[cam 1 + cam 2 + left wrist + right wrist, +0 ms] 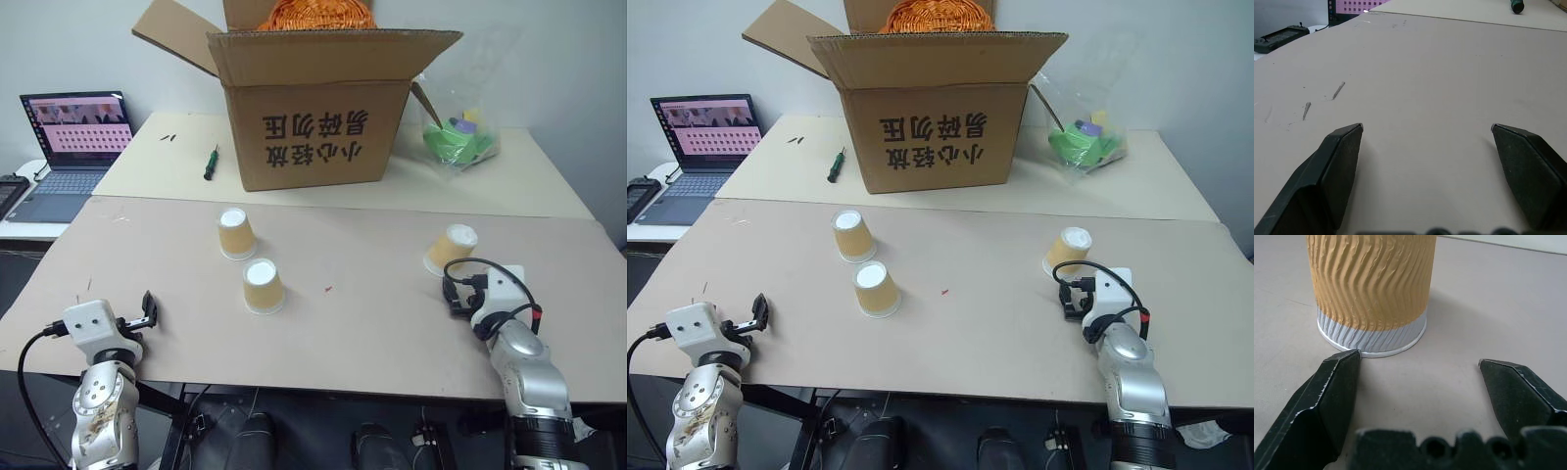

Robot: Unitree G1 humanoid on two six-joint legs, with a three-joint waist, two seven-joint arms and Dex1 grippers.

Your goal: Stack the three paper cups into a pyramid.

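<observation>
Tan-orange paper cups stand upside down on the beige table (372,323) in the head view: one cup (236,233) left of centre, a second cup (263,285) just below it, a third cup (452,249) at mid-right, well apart. The cardboard box (313,122) at top centre bears inverted Chinese print. A laptop (71,152) sits upper left.

Left wrist view: the left gripper (1427,128) is spread wide over bare table.

Right wrist view: the right gripper (1419,357) gapes, released, just short of the third cup's white rim.
</observation>
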